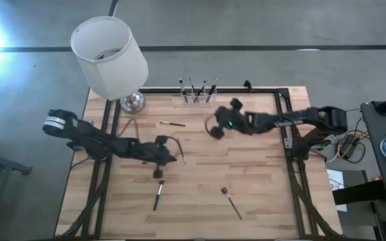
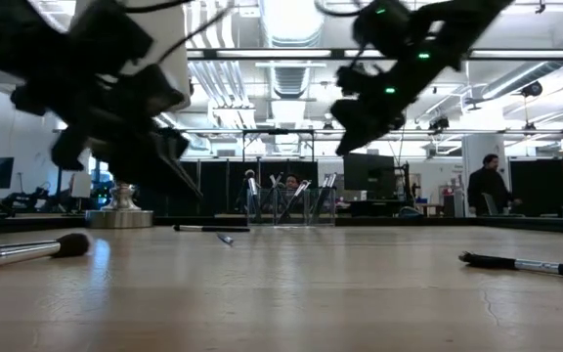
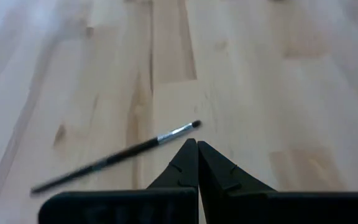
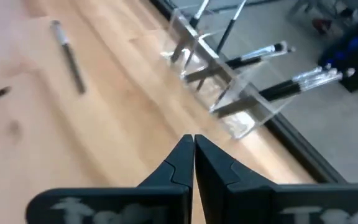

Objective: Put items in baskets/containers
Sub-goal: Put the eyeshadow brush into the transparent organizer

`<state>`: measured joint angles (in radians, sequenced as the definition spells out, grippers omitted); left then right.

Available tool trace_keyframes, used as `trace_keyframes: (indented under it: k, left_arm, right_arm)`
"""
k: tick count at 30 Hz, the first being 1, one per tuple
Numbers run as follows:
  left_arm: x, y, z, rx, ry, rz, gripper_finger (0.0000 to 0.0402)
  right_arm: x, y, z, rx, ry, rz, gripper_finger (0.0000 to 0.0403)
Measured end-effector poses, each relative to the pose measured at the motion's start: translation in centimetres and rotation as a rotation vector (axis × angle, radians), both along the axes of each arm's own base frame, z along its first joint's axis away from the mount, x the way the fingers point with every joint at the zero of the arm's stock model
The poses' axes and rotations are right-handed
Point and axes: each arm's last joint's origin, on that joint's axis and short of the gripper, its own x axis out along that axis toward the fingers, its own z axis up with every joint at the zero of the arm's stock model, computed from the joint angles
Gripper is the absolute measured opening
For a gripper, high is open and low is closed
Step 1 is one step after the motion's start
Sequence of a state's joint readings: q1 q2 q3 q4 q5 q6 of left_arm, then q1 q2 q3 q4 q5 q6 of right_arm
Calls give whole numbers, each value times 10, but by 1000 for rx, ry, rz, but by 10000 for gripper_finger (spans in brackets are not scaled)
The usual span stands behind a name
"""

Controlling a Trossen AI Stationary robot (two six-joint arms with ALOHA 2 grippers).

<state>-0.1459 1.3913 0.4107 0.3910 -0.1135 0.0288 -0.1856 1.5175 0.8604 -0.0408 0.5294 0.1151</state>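
Note:
The clear plastic holder point(image 1: 196, 96) point(image 4: 224, 84) stands at the table's far edge with several brushes leaning in its compartments. More brushes lie flat on the wood: a thin dark one point(image 3: 117, 158) point(image 1: 181, 151), one near the holder point(image 1: 173, 123) point(image 4: 68, 57), and two by the near edge point(image 1: 158, 195) point(image 1: 232, 201). My left gripper point(image 1: 177, 158) point(image 3: 197, 144) is shut and empty, hovering just beside the thin brush's bristle end. My right gripper point(image 1: 214, 132) point(image 4: 194, 138) is shut and empty, raised above the table in front of the holder.
A white-shaded lamp point(image 1: 109, 57) on a silver base point(image 1: 133, 102) stands at the far left corner. A dark frame point(image 1: 283, 127) borders the tabletop. Bare wood lies between the two near brushes. In the low view a person point(image 2: 484, 186) stands in the room behind.

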Motion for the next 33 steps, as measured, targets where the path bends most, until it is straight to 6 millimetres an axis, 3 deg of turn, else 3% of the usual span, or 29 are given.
trace_keyframes:
  k: [5,12,20,27,33]
  left_arm:
    - [40,-6,-2,69,151,-56,0]
    - [75,-11,-1,148,300,-98,0]
    - [85,-10,9,158,349,-119,0]
    - [96,2,23,139,356,-14,7]
    - [101,11,31,109,352,-27,9]
  right_arm:
    - [-24,38,-14,-38,-61,30,8]
    - [-46,65,-26,-51,-123,86,8]
    - [-57,72,-33,-57,-143,106,9]
    - [-56,73,-32,-54,-148,108,9]
    - [-53,75,-27,-51,-165,124,9]
